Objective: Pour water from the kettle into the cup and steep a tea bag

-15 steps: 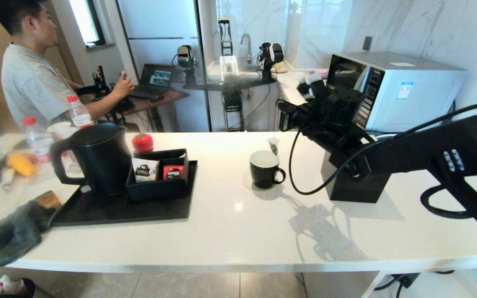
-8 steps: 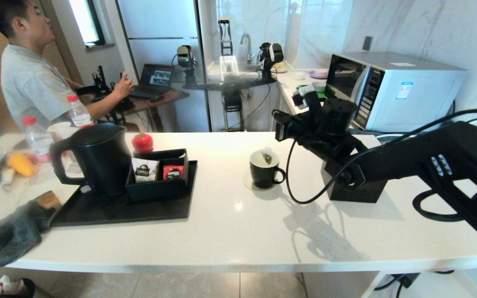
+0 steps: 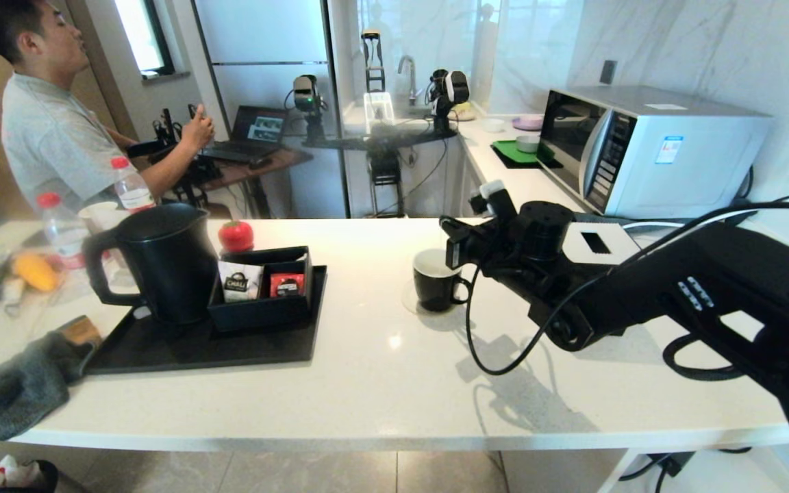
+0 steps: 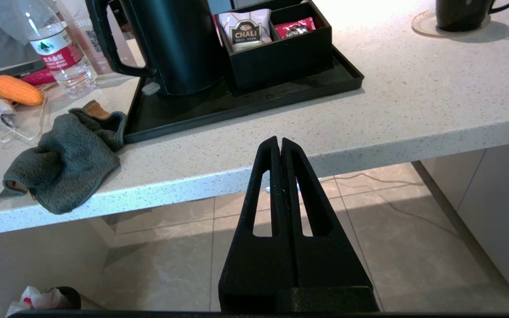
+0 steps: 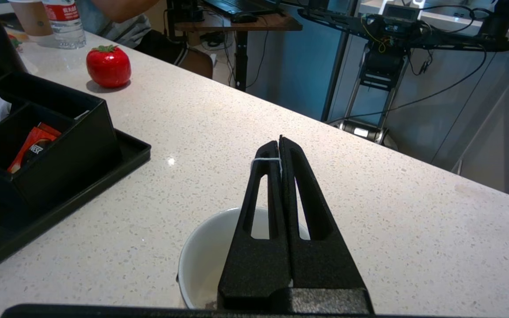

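Note:
The black cup [image 3: 435, 291] with its white inside [image 5: 206, 258] stands on a pale coaster mid-counter. My right gripper [image 3: 451, 241] hangs low over the cup's right rim, shut on the tea bag's thin white string [image 5: 265, 159], which loops over one fingertip. The pouch itself is hidden below the fingers, inside the cup. The big matte black kettle [image 3: 161, 263] stands upright on the black tray [image 3: 196, 352] at the left. My left gripper [image 4: 280, 142] is shut and empty, parked just past the counter's front edge, above its height; the head view does not show it.
A black organiser [image 3: 264, 301] holding a white and a red sachet sits on the tray beside the kettle. A red tomato-shaped thing [image 3: 235, 235], water bottles [image 3: 59, 229], a grey cloth [image 3: 21, 390], a microwave [image 3: 655, 144] and a white-topped black box [image 3: 596, 243] are around.
My right gripper has come down and to the left over the cup. The tea bag, first hanging behind the cup, went down into it and is now out of sight.

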